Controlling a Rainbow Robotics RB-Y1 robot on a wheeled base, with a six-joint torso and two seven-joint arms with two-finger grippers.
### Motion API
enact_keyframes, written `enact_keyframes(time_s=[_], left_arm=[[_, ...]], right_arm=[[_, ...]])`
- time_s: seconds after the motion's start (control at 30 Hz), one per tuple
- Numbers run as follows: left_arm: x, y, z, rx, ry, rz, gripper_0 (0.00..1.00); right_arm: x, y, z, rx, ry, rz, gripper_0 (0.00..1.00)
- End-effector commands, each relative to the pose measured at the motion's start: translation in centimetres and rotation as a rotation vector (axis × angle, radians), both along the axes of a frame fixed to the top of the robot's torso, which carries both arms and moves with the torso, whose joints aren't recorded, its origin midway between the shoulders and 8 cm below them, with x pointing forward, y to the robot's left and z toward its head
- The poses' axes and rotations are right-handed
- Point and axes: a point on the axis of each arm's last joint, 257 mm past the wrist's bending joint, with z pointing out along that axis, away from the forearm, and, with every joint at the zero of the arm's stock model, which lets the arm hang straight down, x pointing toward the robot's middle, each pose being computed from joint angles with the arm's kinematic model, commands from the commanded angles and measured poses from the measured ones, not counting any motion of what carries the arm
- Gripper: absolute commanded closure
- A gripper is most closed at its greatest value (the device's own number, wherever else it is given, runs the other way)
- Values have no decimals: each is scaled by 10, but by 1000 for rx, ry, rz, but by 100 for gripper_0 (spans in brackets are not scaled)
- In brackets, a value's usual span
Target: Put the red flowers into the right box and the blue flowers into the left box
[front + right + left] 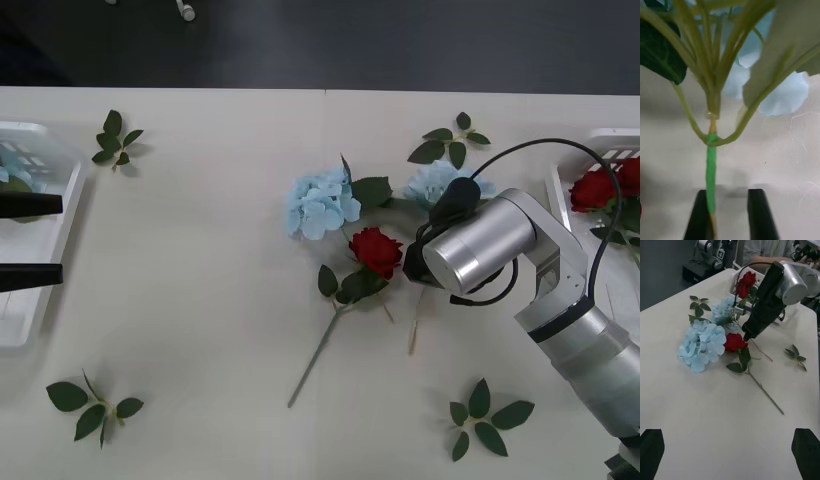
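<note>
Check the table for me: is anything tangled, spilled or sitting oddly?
Mostly tidy. One snag: the loose red rose lies between the two blue hydrangeas, its bloom lying over the stem of one. The right claw straddles the stem of the nearer blue hydrangea, closing.

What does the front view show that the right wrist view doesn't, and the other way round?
Front view alone: the left box with the open left gripper over it, the right box holding red flowers, and a red rose mid-table. Right wrist view alone: a green stem passing between the right gripper fingers, which are closing. Both: the blue hydrangea beside that gripper.
</note>
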Motion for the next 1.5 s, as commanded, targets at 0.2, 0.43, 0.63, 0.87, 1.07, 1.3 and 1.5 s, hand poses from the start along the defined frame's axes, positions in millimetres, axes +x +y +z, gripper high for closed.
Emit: enact_keyframes(time_s=[0.2, 0.43, 0.63, 0.87, 1.07, 1.3, 1.5], left_arm=[[0, -26, 12, 103, -139, -52, 0], [-1, -38, 9, 59, -136, -58, 0], [-3, -39, 10, 70, -143, -65, 0], [-3, -39, 8, 72, -138, -65, 0], [-4, -41, 7, 69, -134, -70, 0], [-4, -42, 6, 68, -133, -71, 0], [-6, -41, 6, 62, -130, -72, 0]], right_arm=[[12, 15, 23, 38, -60, -2, 100], [8, 22, 94, 115, -133, 88, 100], [-21, 17, 161, 115, -183, 201, 100], [-53, 15, 224, 76, -272, 360, 100], [-78, 24, 272, 7, -385, 597, 100], [-95, 60, 291, 42, -577, 828, 100], [-123, 102, 295, 132, -757, 1012, 100]])
